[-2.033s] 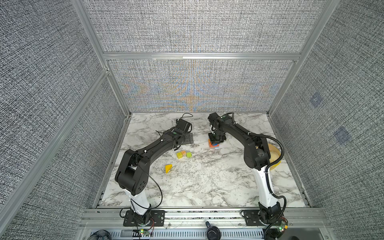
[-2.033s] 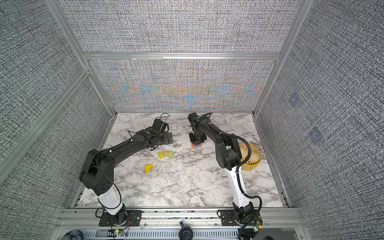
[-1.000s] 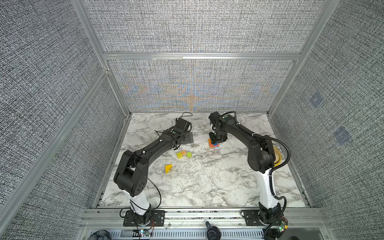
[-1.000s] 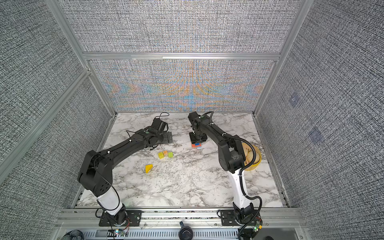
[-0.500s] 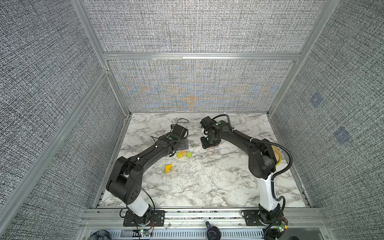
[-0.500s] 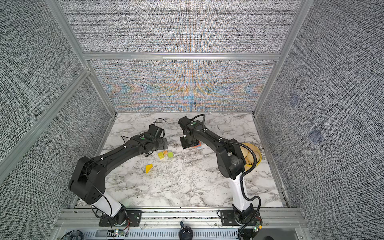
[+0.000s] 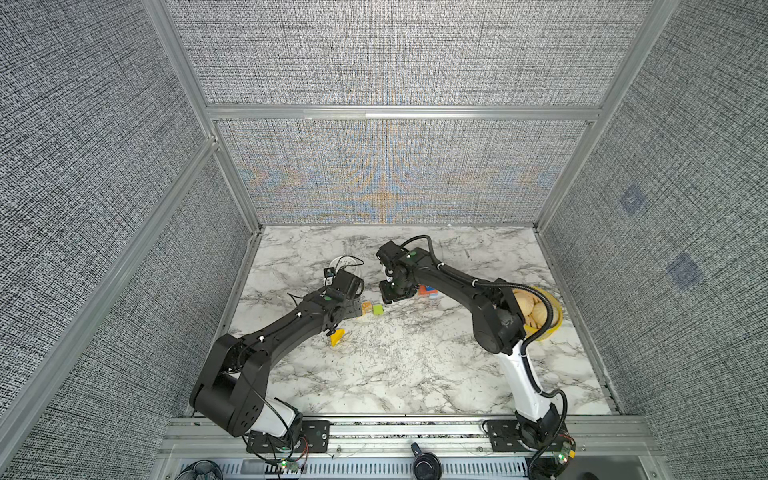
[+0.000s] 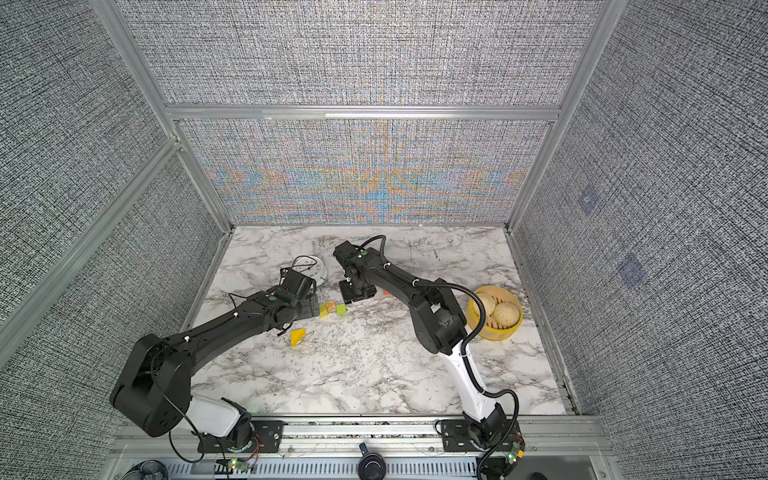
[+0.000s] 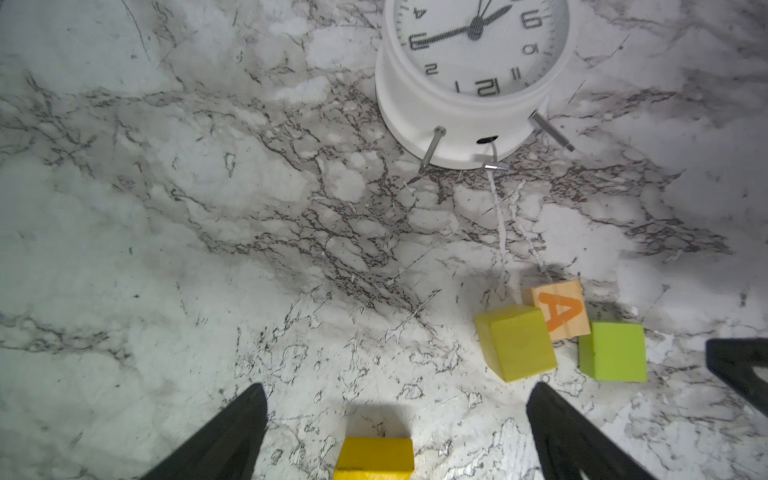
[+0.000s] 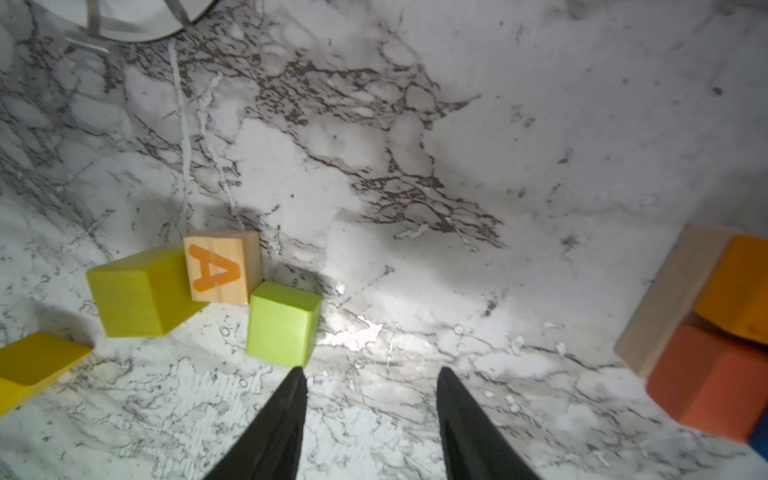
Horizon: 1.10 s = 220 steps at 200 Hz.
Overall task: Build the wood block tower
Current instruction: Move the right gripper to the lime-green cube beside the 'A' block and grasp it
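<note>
From above I can hardly make out the tower (image 7: 428, 289). The right arm lies across it, and only a scrap of orange and blue shows beside the wrist. The right wrist view gives more, though its edge cuts the stack off: a tan slab (image 10: 673, 299) alongside an orange block (image 10: 739, 286), a red-orange block (image 10: 706, 374) and a sliver of blue (image 10: 761, 436). How high it stands I can't tell.

The right gripper (image 10: 371, 374) hangs over the bare marble table (image 7: 395, 365) between the tower and the loose blocks. Its fingers are parted with nothing between them, and one tip is just beside the green cube (image 10: 284, 322). That cube huddles with the "A" block (image 10: 218, 266) and the yellow-green cube (image 10: 141, 291); whether they touch I can't say.

The left gripper (image 9: 397, 392) is spread wide and empty. In its wrist view the yellow wedge (image 9: 374, 459) sits between the fingers, touching neither, and the frame edge cuts it off. The white clock (image 9: 469, 75) is cropped there too, and from above the left wrist covers part of it. The right elbow hides one side of the yellow bowl (image 7: 555, 322).
</note>
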Each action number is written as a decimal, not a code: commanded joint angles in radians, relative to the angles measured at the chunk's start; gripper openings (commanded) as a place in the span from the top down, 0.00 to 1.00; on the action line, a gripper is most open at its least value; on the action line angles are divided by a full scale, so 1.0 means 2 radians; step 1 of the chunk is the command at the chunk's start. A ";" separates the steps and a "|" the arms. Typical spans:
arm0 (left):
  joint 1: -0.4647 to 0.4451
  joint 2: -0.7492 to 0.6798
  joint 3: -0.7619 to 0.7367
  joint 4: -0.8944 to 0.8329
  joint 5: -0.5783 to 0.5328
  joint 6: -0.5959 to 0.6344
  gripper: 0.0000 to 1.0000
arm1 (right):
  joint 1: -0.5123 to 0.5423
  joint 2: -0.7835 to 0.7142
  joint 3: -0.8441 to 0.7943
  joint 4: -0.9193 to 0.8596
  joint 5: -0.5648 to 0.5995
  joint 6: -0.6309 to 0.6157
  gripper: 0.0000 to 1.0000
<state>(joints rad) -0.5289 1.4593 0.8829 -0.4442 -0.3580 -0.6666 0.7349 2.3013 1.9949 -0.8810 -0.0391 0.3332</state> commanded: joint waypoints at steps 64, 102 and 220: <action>0.003 -0.029 -0.030 0.013 -0.011 -0.007 0.01 | 0.025 0.034 0.044 -0.034 -0.002 0.001 0.43; 0.004 -0.038 -0.037 0.013 -0.011 -0.006 0.01 | 0.028 0.046 0.046 -0.034 -0.007 0.001 0.43; 0.006 -0.043 -0.040 0.007 -0.011 -0.003 0.01 | 0.037 0.068 0.059 -0.038 0.016 0.000 0.47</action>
<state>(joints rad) -0.5194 1.3796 0.8062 -0.4290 -0.3668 -0.6834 0.8051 2.4401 2.1246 -0.9340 -0.0547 0.3378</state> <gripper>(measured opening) 0.988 0.546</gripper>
